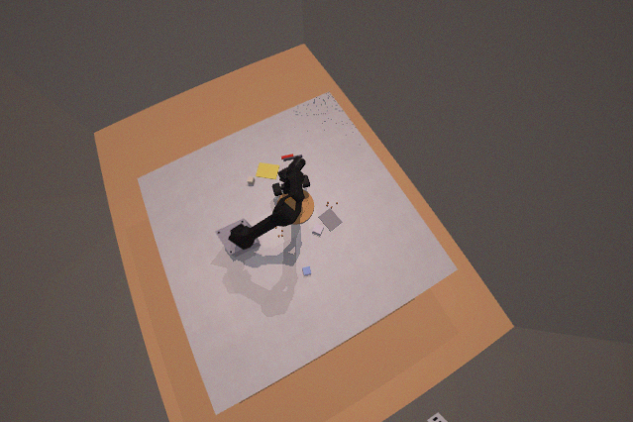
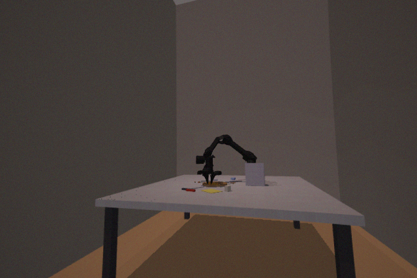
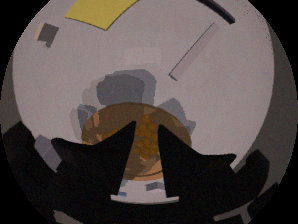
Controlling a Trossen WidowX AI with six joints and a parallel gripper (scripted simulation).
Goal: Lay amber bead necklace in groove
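Observation:
The round orange-brown bead board (image 1: 304, 207) (image 2: 214, 186) (image 3: 120, 111) lies flat under my gripper. The amber bead necklace (image 3: 146, 135) is bunched up on it, with a part spreading left behind the left finger in the wrist view. My gripper (image 2: 209, 183) (image 3: 147, 125) points down, low over the board. Its fingers are drawn in on a thick clump of the beads, with the tips a little apart. The fingers hide much of the board and some of the necklace. In the top view the arm hides the necklace.
A yellow sheet (image 1: 267, 170) (image 2: 211, 190) (image 3: 100, 11), a cream cube (image 1: 251, 181) (image 2: 227, 188) and a red-and-dark tool (image 1: 287, 157) (image 2: 190, 190) lie beyond the board. A grey square (image 1: 330, 219), a pale block (image 1: 317, 230) and a blue block (image 1: 306, 270) lie on other sides.

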